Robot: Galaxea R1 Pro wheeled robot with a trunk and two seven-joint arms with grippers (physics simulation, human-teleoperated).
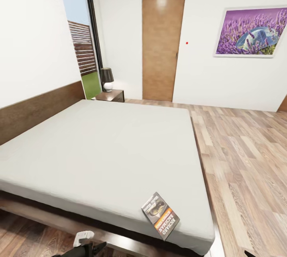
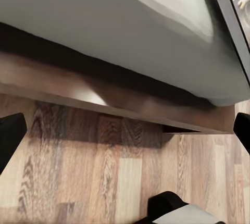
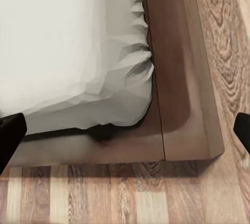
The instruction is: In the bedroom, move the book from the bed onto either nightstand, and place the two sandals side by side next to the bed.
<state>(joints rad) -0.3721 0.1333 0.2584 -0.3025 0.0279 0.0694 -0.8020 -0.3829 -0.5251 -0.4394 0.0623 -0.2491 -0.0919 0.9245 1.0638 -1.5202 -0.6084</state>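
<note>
Low at the head view's bottom edge, the left gripper [image 1: 88, 244] pokes in, just short of the bed [image 1: 99, 145], a white and dark piece of it cut off by the frame. Beyond it the bed fills most of the room [image 1: 215, 30]: a plain white mattress on a dark wooden platform, headboard along the left wall.

On the mattress's near right corner lies the book [image 1: 160, 216], flat, cover up. Its long axis runs diagonally, one short end toward the bed's near edge and to the right, the other toward the middle of the mattress; the orange band and white lettering run crosswise.

At the far left corner of the bed stands the nightstand [image 1: 111, 96], with a dark-shaded lamp [image 1: 106, 79] on it.

From the left wrist view the arm looks down on the frame's edge and plank floor [image 2: 104, 182], dark fingertips [image 2: 9, 135] at both sides, spread wide with nothing between; the book's edge [image 2: 232, 21] is cropped. The right gripper [image 3: 125, 133] likewise hangs spread over the bed's corner [image 3: 182, 94], holding nothing.
</note>
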